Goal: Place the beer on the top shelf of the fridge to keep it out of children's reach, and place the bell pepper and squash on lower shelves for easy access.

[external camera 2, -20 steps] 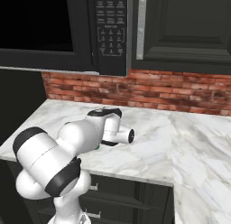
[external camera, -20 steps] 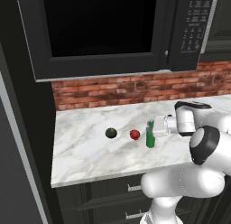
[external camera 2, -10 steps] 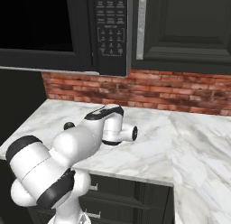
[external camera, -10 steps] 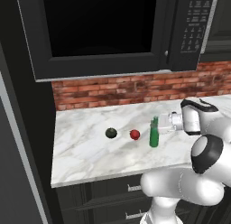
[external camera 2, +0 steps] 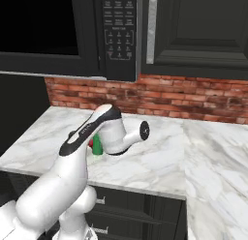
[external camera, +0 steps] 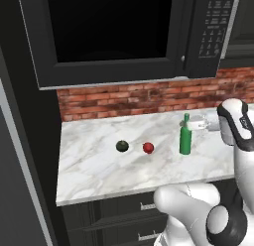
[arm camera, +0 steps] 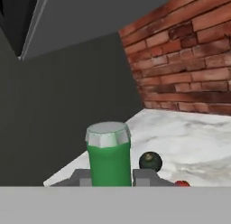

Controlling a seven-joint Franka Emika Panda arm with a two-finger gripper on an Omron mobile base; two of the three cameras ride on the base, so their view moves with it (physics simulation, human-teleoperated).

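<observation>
Jaws [arm camera: 109, 177] pinching beer [external camera: 185, 139] high at neck, just under cap. Risk: body swings or slips on lift, topples onto counter [external camera: 99, 165], strikes bell pepper [external camera: 148, 148] beyond jaws.

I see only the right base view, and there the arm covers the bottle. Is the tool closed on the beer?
Observer: Yes. In the hand view the tool is shut on the neck of the beer, just under its cap.
Operator: Does the bottle stand upright?
Observer: The left base view shows it upright. I cannot tell whether its base touches the counter.
Operator: Where are the two small foods?
Observer: In that view they lie left of the beer: the bell pepper nearer to it, the squash farther left, and they do not touch.
</observation>
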